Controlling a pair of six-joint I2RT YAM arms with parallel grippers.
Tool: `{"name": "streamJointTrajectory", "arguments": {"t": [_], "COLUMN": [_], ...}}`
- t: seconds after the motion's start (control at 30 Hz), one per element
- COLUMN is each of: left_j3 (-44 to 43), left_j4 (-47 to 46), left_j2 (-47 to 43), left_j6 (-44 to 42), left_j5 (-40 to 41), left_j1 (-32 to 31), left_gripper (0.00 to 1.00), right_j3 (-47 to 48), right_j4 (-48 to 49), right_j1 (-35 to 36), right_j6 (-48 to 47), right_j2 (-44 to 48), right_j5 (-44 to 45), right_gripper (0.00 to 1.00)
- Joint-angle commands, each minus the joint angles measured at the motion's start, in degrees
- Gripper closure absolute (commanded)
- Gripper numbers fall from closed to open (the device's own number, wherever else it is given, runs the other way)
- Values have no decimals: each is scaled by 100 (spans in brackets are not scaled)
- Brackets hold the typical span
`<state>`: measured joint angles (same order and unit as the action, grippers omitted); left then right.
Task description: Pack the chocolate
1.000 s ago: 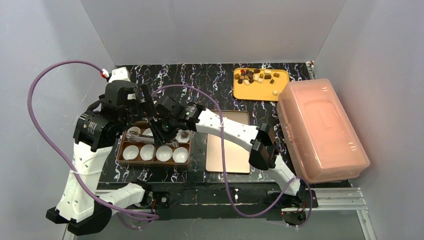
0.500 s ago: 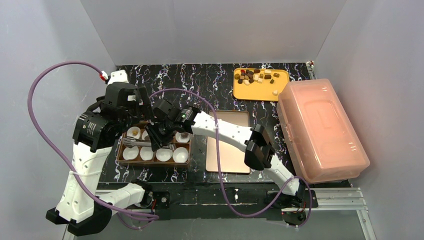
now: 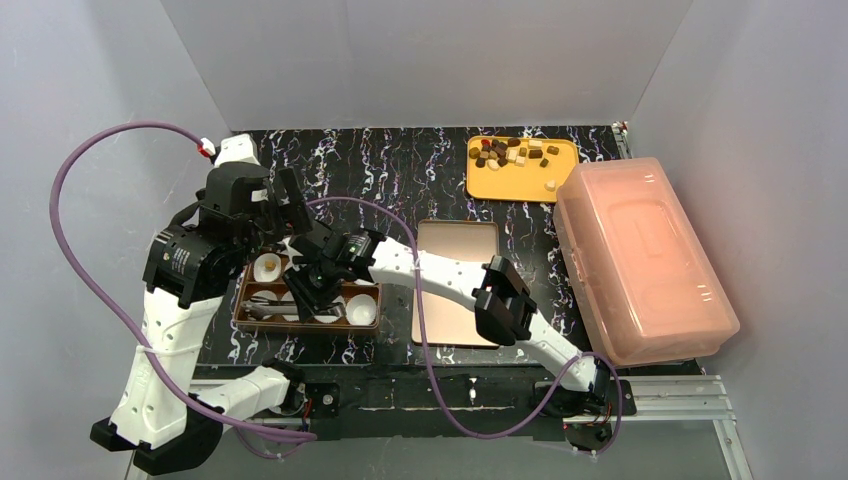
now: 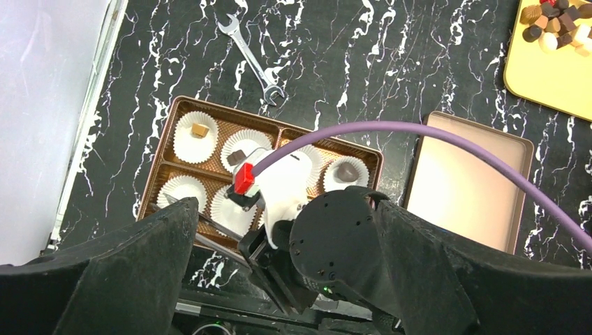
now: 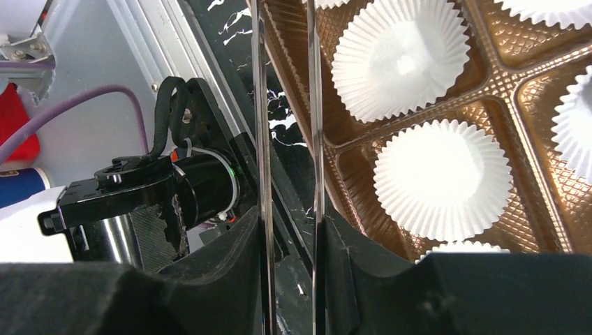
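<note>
Top camera overhead, far; wrist cameras downward, sharing tray (image 4: 162, 162), right closest.

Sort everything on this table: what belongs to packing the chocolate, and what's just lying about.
Job: chocolate chunks, yellow tray, brown box, white paper cups, copper lid, tweezers in the right end effector.
Lying about: wrench, pink plastic container.

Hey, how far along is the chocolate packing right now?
Done: at least three cups in the box hold chocolate: a tan piece, a dark piece and a second dark piece. In hand: the right gripper grips tweezers over the near row. Left: the near cups are empty, the pile sits on the yellow tray, and the lid lies beside the box.
</note>
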<state>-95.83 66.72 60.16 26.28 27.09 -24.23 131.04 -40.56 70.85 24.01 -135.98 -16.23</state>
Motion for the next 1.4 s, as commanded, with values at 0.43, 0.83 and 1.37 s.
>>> {"name": "streamJointTrajectory", "arguments": {"t": [0.43,0.83,1.37], "left_j3": [-112,-402,-312], "left_j4": [-159,-567,-1347], "left_j2": [-64,-143,-276], "left_j6": [-50,-149,-203], "left_j5": [-9,-75,-278], "left_j1": [-13,-13,-16], "left_gripper": [0,0,0], "right_j3": [505,293,-793], "right_j4": [-59,-72,-346], "right_j1": [0,-204,-1222], "right_j6": [-187,-291,-120], "right_j2": [166,816,2083], "right_j5": [242,524,1043], "right_gripper": [52,52,54]}}
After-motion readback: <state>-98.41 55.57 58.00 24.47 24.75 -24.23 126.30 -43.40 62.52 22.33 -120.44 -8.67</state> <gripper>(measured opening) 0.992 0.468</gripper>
